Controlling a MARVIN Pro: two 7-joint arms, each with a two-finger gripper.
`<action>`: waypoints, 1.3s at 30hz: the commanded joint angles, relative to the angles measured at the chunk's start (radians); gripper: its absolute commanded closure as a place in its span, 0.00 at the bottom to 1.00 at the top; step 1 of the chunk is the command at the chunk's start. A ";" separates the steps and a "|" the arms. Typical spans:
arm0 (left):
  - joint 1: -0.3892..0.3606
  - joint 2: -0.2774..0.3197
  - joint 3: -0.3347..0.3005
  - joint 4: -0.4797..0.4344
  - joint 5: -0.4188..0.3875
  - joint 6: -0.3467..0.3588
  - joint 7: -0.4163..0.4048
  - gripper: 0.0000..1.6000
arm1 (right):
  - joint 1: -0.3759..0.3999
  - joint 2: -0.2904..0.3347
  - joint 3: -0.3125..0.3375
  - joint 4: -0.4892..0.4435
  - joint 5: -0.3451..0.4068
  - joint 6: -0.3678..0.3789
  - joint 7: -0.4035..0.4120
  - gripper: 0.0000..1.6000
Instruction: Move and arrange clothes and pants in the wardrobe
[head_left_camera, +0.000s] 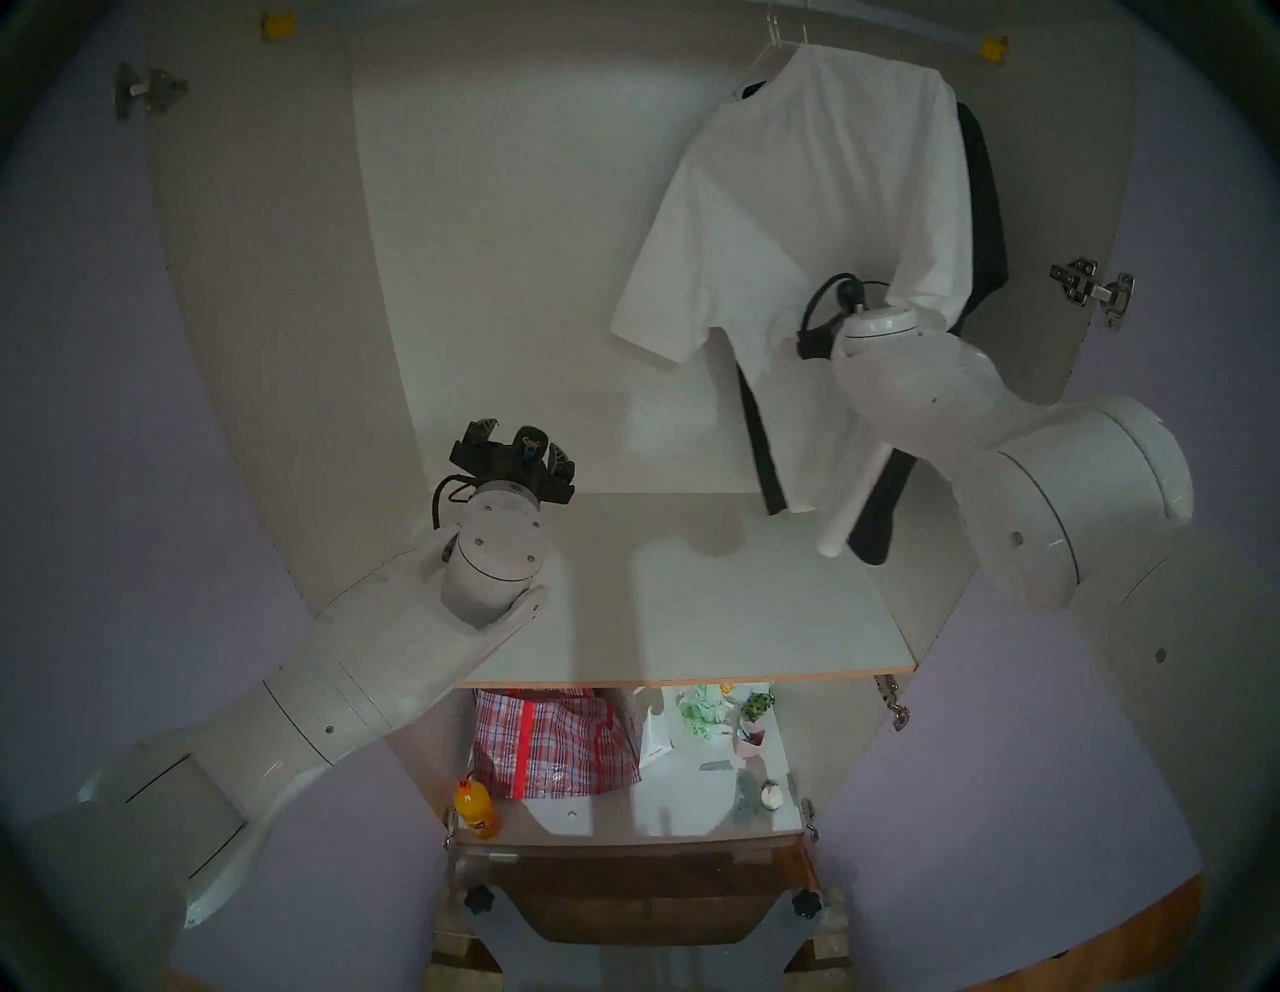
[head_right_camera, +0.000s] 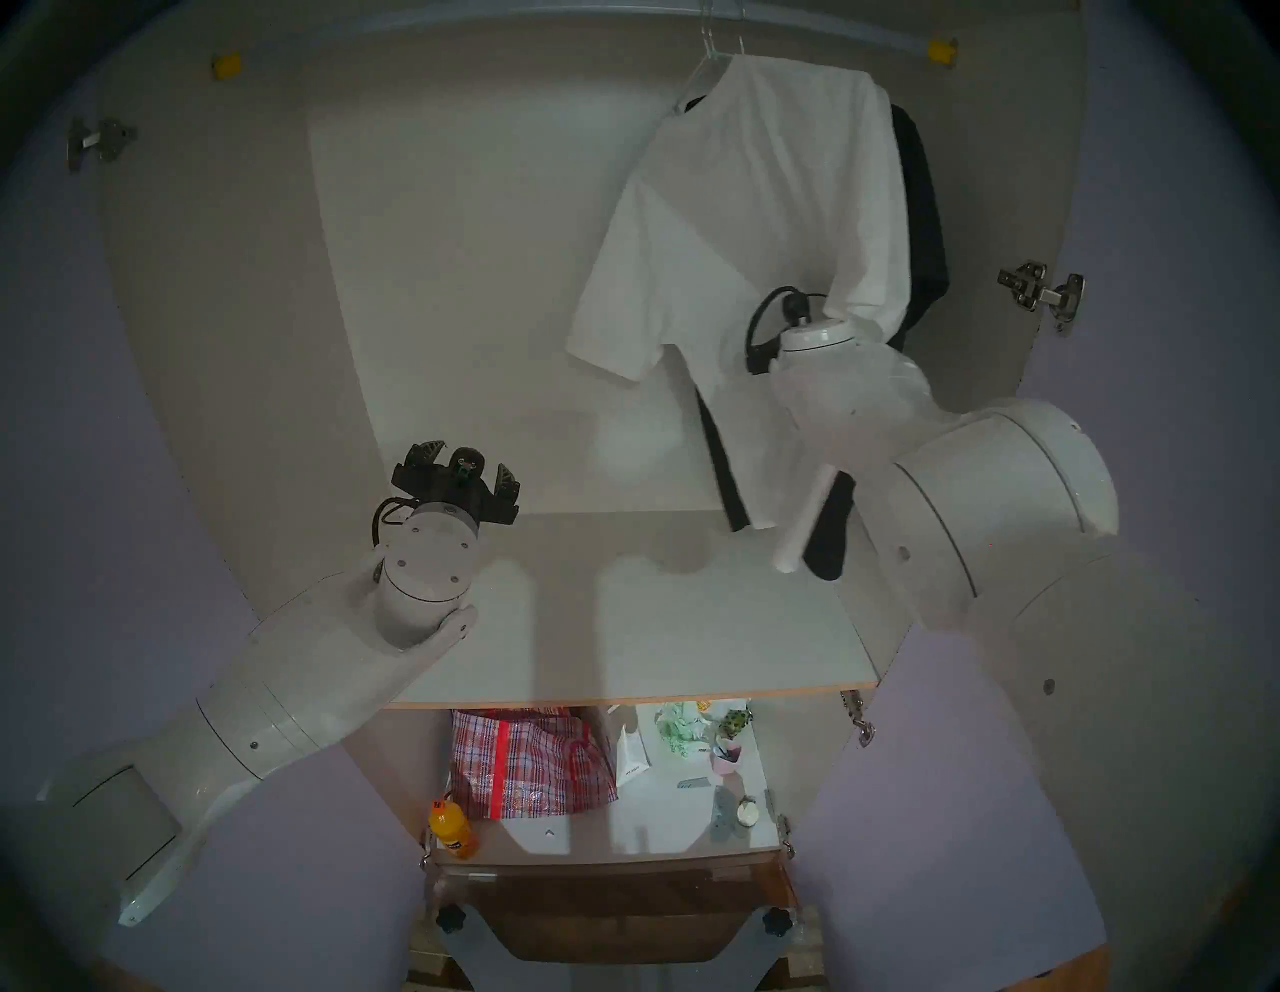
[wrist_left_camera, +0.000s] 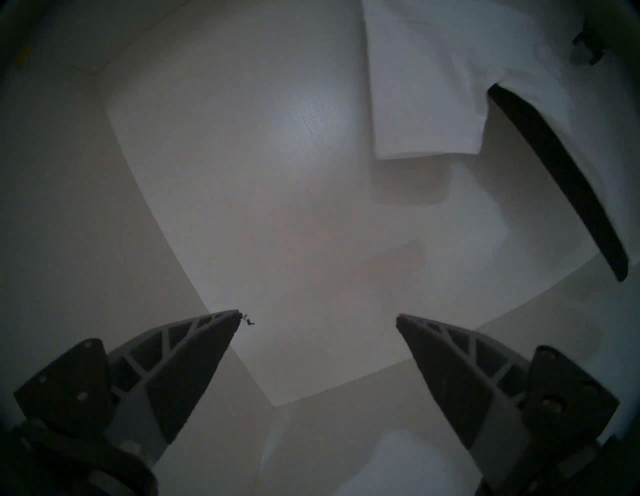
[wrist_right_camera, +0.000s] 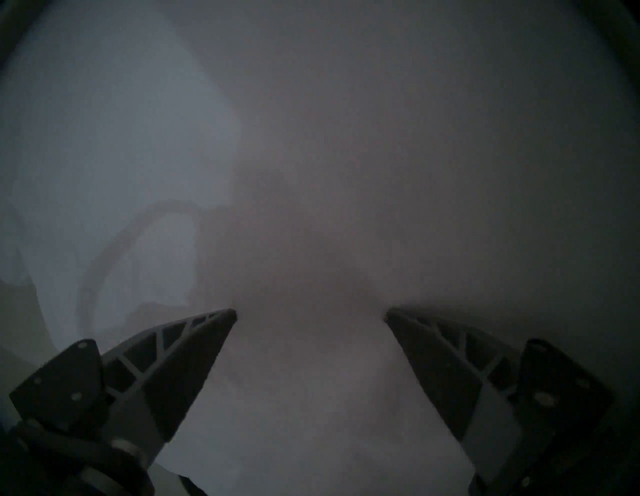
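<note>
Head view: my right gripper (wrist_right_camera: 310, 313) is up against the front of the white shirt (head_left_camera: 817, 208) on the wardrobe (head_left_camera: 485, 277) rail (head_right_camera: 817, 31), fingers wide, holding nothing, probably to shift it. My left gripper (wrist_left_camera: 317, 317) waits spread over the shelf (head_left_camera: 762, 609).

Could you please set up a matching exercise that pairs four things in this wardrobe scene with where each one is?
Things:
1. white shirt
2. black garment
3. red plaid bag
4. orange bottle

Places:
A. at the front left corner of the lower surface
B. under the wood-edged shelf, behind the bottle
C. on a hanger at the rail's right end, in front
D. hanging mostly hidden behind another garment

Pairs: 1-C, 2-D, 3-B, 4-A
</note>
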 joint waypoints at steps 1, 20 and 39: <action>-0.027 -0.002 -0.012 -0.018 0.004 -0.005 -0.001 0.00 | 0.060 0.107 0.010 0.019 -0.003 0.016 -0.086 0.00; -0.028 -0.002 -0.011 -0.017 0.004 -0.005 0.001 0.00 | 0.055 0.120 0.122 0.008 0.033 -0.015 -0.209 0.00; -0.027 -0.003 -0.011 -0.016 0.004 -0.005 0.003 0.00 | 0.018 0.011 0.279 -0.054 0.180 0.012 0.203 0.00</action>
